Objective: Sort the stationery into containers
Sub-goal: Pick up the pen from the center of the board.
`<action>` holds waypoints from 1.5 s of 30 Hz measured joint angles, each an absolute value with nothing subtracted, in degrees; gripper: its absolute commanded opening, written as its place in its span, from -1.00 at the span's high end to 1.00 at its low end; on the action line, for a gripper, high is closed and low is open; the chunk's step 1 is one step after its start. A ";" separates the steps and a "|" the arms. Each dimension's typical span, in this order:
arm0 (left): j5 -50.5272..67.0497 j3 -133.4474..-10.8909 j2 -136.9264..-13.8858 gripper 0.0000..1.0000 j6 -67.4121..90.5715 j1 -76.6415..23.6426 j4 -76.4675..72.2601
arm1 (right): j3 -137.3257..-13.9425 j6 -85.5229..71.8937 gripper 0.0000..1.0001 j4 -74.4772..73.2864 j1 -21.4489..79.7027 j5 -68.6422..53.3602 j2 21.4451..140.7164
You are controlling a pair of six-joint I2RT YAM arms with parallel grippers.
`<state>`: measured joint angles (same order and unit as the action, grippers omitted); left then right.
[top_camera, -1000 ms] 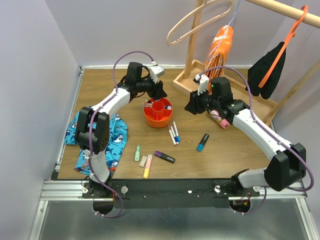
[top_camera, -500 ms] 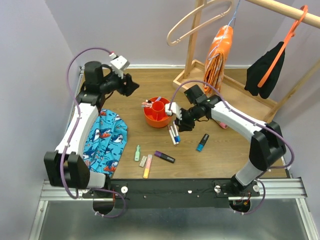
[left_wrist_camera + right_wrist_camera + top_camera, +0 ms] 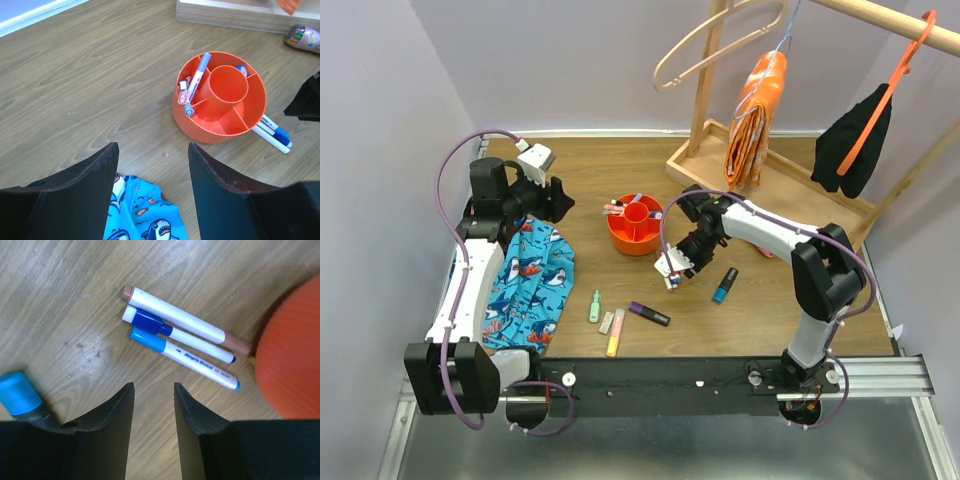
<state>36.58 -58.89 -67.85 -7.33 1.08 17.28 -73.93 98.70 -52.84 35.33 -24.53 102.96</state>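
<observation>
The red-orange bowl (image 3: 636,225) (image 3: 220,100) stands mid-table with a few pens (image 3: 195,82) leaning in its left compartment. My right gripper (image 3: 672,268) (image 3: 153,386) hovers open and empty just short of three white markers (image 3: 180,337) lying side by side by the bowl (image 3: 292,355). A blue-capped marker (image 3: 725,285) (image 3: 20,395) lies to their right. Nearer the front lie a purple marker (image 3: 648,314), a pale green highlighter (image 3: 594,306) and a yellow-pink one (image 3: 616,332). My left gripper (image 3: 560,200) (image 3: 152,147) is open and empty, well left of the bowl.
A blue shark-print cloth (image 3: 525,280) (image 3: 145,210) lies under the left arm. The wooden rack base (image 3: 770,180) (image 3: 235,15) sits at the back right, with an orange cloth (image 3: 752,110) and a black garment (image 3: 850,140) hanging above. A pink patterned cylinder (image 3: 302,36) lies by the rack.
The left arm has drawn back from the bowl toward the left wall. The right gripper has swung from right of the bowl down over the white markers.
</observation>
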 measured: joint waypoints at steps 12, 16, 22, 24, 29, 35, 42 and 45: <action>35.75 -56.40 -66.61 -0.34 -7.57 4.43 17.74 | -81.03 109.14 0.09 -52.80 38.26 -24.47 111.98; 35.73 -56.31 -66.61 -0.34 -7.64 5.30 17.80 | -83.09 111.02 0.16 -54.30 38.59 -24.45 113.71; 35.70 -56.29 -66.61 -0.34 -7.66 6.26 17.76 | -85.97 112.68 0.20 -58.00 38.68 -23.40 115.63; 35.70 -56.25 -66.61 -0.34 -7.66 6.59 17.72 | -86.19 112.95 0.20 -58.63 38.68 -22.92 115.83; 35.73 -56.18 -66.78 -0.34 -7.66 7.14 17.67 | -86.15 113.01 0.20 -60.03 38.68 -21.37 116.27; 35.73 -56.18 -67.53 -0.35 -7.64 7.29 17.45 | -85.93 112.95 0.22 -60.31 38.68 -20.34 117.32; 35.75 -56.18 -67.75 -0.35 -7.51 7.38 17.34 | -87.09 113.03 0.26 -62.06 38.70 -19.64 118.17; 35.75 -56.18 -67.83 -0.35 -7.29 7.40 17.28 | -87.35 113.40 0.30 -62.87 39.20 -18.68 118.43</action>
<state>35.75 -56.18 -67.83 -7.29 7.40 17.28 -87.35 113.40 -62.87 39.20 -18.68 118.43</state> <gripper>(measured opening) 0.672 0.368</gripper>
